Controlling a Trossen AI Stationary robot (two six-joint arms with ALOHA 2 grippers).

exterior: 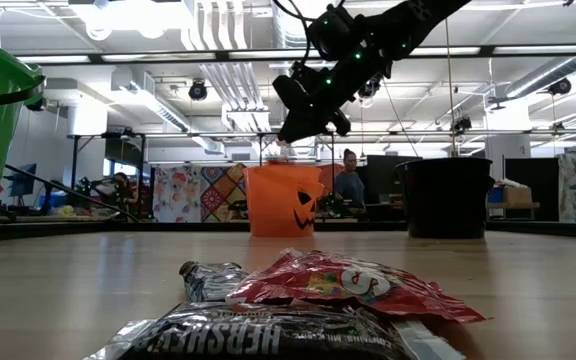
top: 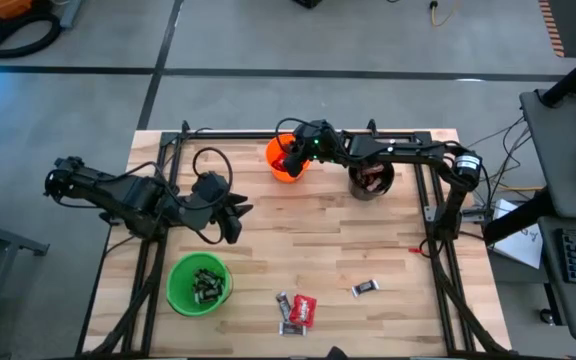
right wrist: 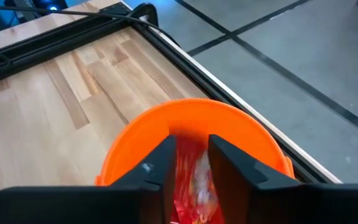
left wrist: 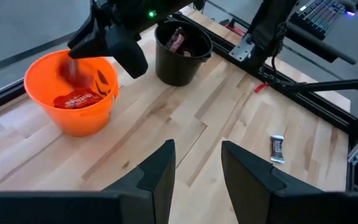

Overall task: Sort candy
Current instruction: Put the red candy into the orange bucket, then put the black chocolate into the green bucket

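Near counter edge: loose candy lying. Farther: left gripper, jaws open and empty, beside green cup holding dark bars. Farthest: right gripper above orange cup, jaws parted, red packet between.

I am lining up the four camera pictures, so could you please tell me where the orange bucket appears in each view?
High view: orange bucket at the table's far edge, under the right tool.
Low view: centre, pumpkin face showing.
Left wrist view: upper left, red candy inside.
Right wrist view: lower centre.
Shared landmark: the black bucket beside it; not in the right wrist view.
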